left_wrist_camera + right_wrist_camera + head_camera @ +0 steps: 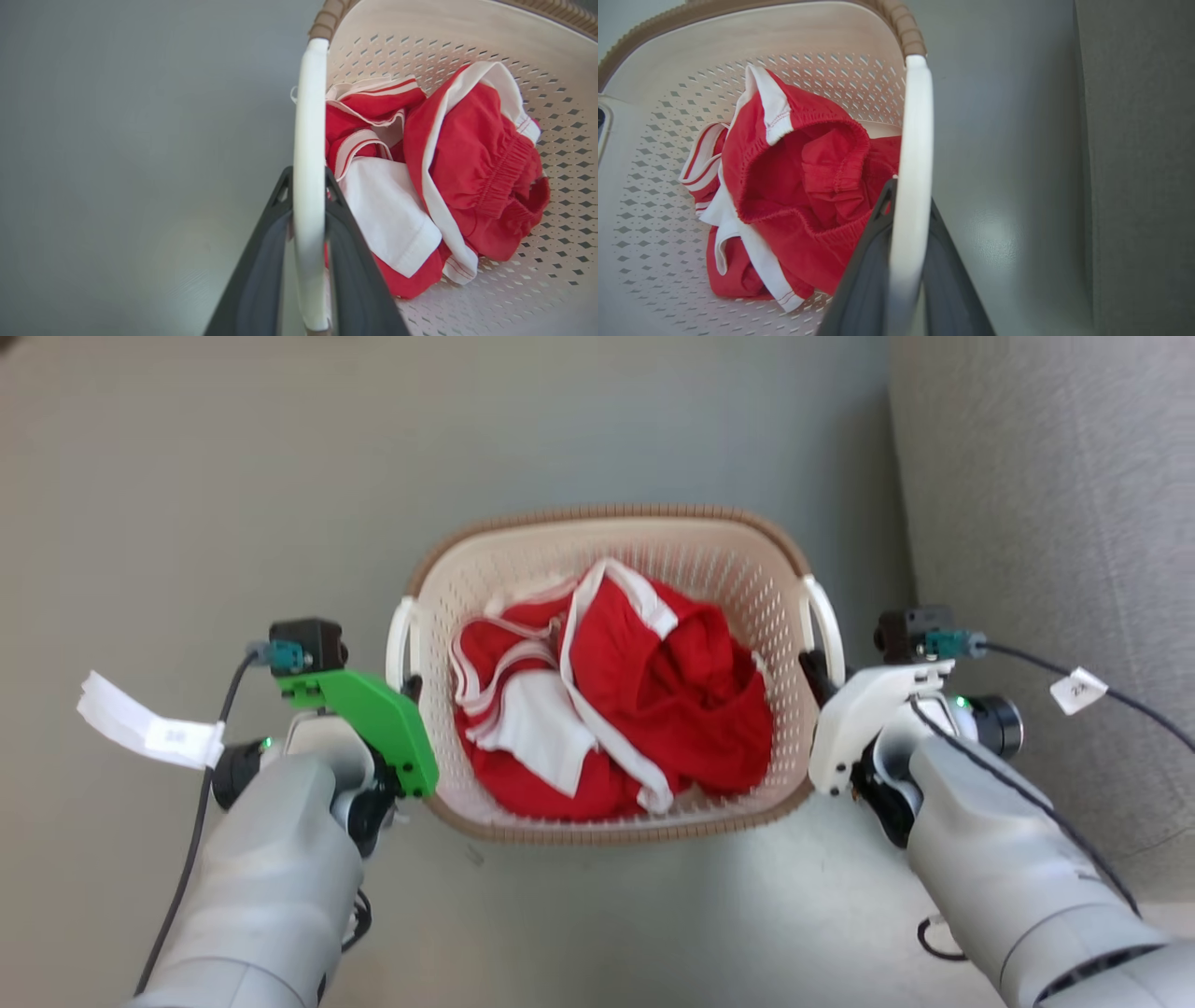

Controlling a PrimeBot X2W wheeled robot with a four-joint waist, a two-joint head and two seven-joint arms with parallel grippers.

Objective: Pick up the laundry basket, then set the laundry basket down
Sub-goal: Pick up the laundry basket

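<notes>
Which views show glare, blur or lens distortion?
Head view: even light, slightly soft overall, with a pale sheen on the floor below the laundry basket. Left wrist view: the wide-angle lens bows the white left handle, and there is a dull floor sheen at lower left. Right wrist view: bright floor glare beside the right handle, whose lower end blurs near the lens.

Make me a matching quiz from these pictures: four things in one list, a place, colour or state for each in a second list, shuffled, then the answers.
Things
1. left gripper
2. right gripper
3. red and white clothes
4. rim of the laundry basket

Descriptions
A. brown, woven look
B. clamped on a white handle, grey upholstery beside it
C. crumpled inside the basket
D. clamped on a white handle, green bracket on its wrist

Pairs: 1-D, 2-B, 3-C, 4-A
</notes>
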